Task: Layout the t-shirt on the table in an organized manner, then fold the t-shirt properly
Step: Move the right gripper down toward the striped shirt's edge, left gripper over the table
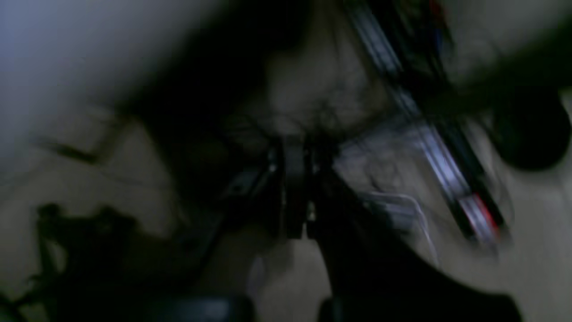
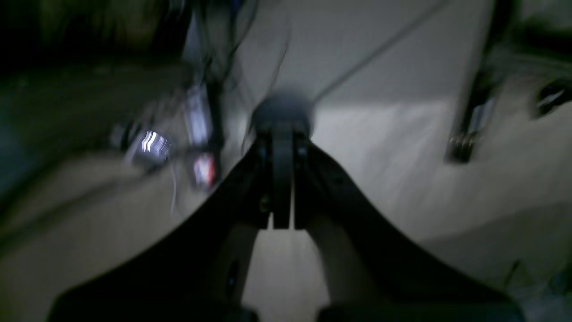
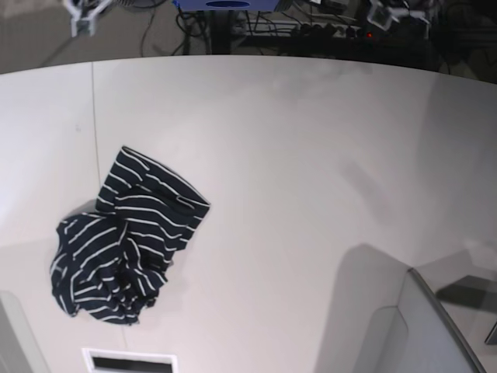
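While my left wrist view blurs, I see the left tool (image 1: 295, 197) pressed closed on nothing. My right wrist view shows the right tool (image 2: 282, 179) closed, also empty. In my base view, the t-shirt (image 3: 124, 237) lies crumpled at the white worktop's (image 3: 311, 155) left; laying out and folding remain.
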